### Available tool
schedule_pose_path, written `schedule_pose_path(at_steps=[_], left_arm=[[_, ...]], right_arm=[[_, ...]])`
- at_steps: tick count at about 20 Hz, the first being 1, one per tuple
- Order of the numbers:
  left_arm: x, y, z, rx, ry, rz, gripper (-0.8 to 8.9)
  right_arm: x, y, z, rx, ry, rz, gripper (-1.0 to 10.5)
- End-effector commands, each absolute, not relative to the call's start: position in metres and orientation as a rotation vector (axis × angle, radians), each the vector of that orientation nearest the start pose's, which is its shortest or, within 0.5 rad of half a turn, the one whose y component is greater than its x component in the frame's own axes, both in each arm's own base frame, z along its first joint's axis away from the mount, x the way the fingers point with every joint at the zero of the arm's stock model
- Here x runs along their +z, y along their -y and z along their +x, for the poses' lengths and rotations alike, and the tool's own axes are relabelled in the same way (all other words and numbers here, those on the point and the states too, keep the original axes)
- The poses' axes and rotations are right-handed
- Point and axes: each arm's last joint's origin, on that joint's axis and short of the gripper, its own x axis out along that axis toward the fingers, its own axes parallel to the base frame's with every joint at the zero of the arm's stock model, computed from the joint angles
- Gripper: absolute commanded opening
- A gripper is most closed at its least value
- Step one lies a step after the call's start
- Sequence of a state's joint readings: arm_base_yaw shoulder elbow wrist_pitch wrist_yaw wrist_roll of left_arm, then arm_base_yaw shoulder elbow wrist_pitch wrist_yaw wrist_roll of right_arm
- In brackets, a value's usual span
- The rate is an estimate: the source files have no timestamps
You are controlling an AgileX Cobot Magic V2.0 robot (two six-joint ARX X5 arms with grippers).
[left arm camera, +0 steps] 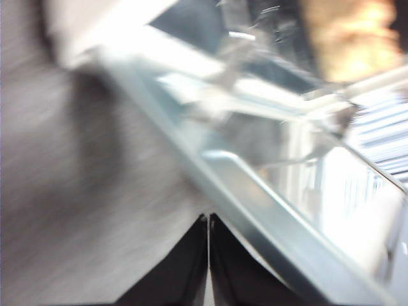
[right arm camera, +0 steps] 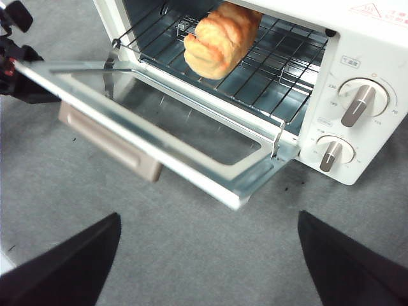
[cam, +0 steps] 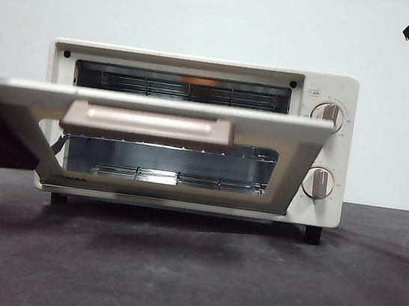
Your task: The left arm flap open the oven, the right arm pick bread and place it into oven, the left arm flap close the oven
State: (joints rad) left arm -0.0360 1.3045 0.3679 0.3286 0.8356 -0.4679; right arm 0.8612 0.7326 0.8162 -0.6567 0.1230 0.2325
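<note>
1. I see the oven (cam: pixel 196 133), cream-white and boxy, standing on the dark grey surface (cam: pixel 188 279) with its glass door (cam: pixel 157 109) slanting up and outward from its bottom hinge, half-way open, the beige-brown handle (cam: pixel 148 124) facing me in the front view.
2. Two round knobs (cam: pixel 329 113) sit one above the other at about 3 o'clock on the oven's face.
3. The bread (right arm camera: pixel 220 38), a lumpy golden-orange bun with paler patches, lies on the wire rack (right arm camera: pixel 255 64) inside the oven, toward the rack's middle.
4. The front view hides the bread almost wholly behind the door; only the right wrist view shows it plainly, from above.
5. The left wrist view is blurred; it shows the door's metal frame (left arm camera: pixel 255 210) close by and an orange smear that I take for the bread (left arm camera: pixel 347 38) at about 1 o'clock.
6. The left arm's fingers (left arm camera: pixel 208 261) are clenched together, with no gap between them, just beside the door's edge; whether they touch it I cannot tell.
7. In the right wrist view the left arm (right arm camera: pixel 16 57) shows as a dark shape at the door's far corner, about 10 o'clock.
8. The right arm's fingers (right arm camera: pixel 207 261) are spread wide, released and holding nothing, hovering above the surface in front of the oven, well apart from the bread.
</note>
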Motion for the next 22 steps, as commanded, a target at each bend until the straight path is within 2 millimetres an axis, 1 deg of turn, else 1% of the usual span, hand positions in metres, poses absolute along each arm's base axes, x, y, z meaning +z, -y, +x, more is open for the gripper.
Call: schedule_pose_path(at_steps=[1,9,13,19,22], left_arm=[[0.153,0.03,0.221,-0.719,-0.725,-0.686,0.11],[0.172,0.02,0.23,-0.718,-0.543,-0.725,0.11],[0.178,0.017,0.232,-0.729,-0.474,-0.706,0.11],[0.181,0.017,0.231,-0.739,-0.481,-0.728,0.11],[0.195,0.021,0.224,-0.773,-0.438,-0.714,0.12]], right_arm=[[0.312,-0.108,0.096,0.659,-0.589,-0.043,4.4],[0.312,-0.108,0.096,0.654,-0.597,-0.029,4.4],[0.311,-0.108,0.096,0.653,-0.598,-0.03,4.4],[0.311,-0.108,0.096,0.653,-0.598,-0.03,4.4],[0.311,-0.108,0.096,0.651,-0.596,-0.03,4.4]])
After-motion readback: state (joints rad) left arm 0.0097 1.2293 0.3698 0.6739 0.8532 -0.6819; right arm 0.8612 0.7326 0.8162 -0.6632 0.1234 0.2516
